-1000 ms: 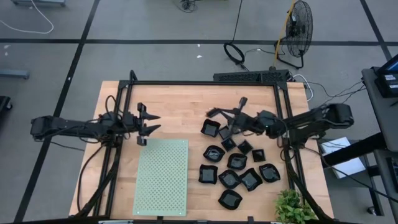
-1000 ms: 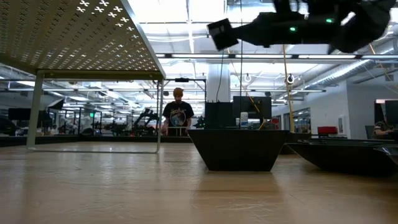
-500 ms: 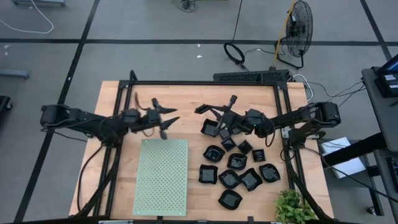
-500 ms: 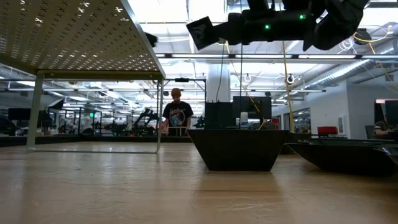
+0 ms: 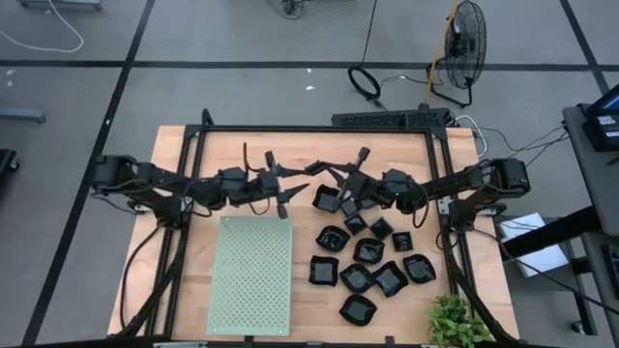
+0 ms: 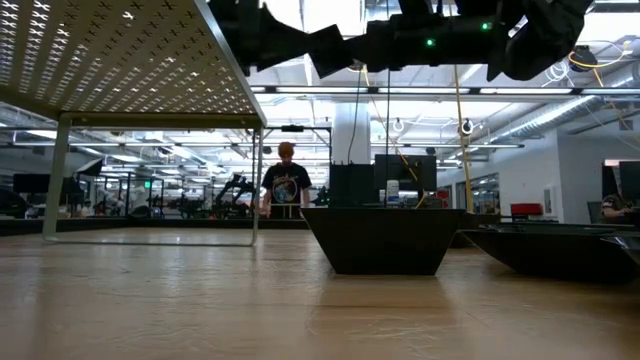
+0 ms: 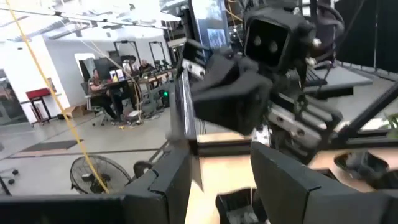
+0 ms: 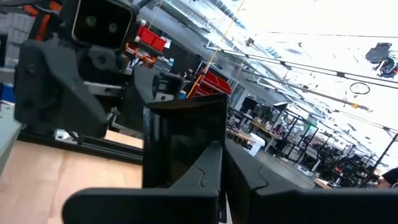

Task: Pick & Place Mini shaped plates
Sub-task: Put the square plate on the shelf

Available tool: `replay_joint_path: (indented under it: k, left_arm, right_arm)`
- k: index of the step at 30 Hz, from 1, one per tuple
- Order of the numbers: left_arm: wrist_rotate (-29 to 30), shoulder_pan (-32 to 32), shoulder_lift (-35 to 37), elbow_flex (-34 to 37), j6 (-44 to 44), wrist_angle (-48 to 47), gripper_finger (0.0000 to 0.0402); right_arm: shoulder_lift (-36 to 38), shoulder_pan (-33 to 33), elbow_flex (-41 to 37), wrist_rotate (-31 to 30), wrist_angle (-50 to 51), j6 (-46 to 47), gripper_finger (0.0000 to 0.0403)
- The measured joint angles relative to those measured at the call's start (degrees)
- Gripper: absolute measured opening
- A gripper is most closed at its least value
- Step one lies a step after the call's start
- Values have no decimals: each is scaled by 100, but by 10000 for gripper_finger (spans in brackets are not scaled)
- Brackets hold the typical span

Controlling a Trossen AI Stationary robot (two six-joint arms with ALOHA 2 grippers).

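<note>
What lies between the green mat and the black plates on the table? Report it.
Nothing: the high view shows only a bare strip of the wooden table between the green mat and the nearest black plates.

Evenly and brightly lit from overhead in the high view; only faint, soft shadows on the table (image 5: 290, 155). Strong backlight in the low view: ceiling light strips (image 6: 400, 92) blown out, arms above reduced to near silhouettes, foreground wood soft and out of focus. Motion blur across the left wrist view, worst just beyond the left hand (image 7: 221, 186). Glare whitening the sky-bright upper area past the right hand (image 8: 221, 186); fingers (image 8: 186, 186) near the lens dark and smeared. Glossy highlights on the mini shaped plates (image 5: 372, 275).
</note>
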State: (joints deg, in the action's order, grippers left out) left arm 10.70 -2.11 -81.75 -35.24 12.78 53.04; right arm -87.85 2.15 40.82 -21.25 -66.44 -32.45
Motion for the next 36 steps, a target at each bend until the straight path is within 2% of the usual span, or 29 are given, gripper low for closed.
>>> replay_joint_path:
  k: [7, 15, 19, 24, 26, 30, 36]
  left_arm:
    - [77, -4, -114, -110, -92, -61, 170]
    - [1162, -4, -114, -116, -127, 97, 161]
    - [1187, 0, -114, -116, -127, 112, 113]
    - [1027, -2, -114, -116, -76, 116, 21]
    - [956, -7, -114, -116, -80, 126, 10]
    - [931, -9, -114, -116, -47, 123, 12]
    - [869, 52, 67, -118, 201, 52, 7]
  right_arm:
    - [4, 0, 0, -8, -49, 0, 0]
    - [0, 0, -2, 23, -74, 9, 0]
    - [0, 0, -2, 20, -63, 10, 0]
    - [0, 0, -2, 40, -42, 22, 5]
    - [7, 0, -4, 38, -25, 24, 13]
    - [7, 0, -6, 28, 131, 75, 40]
    - [39, -46, -7, 8, 328, 410, 108]
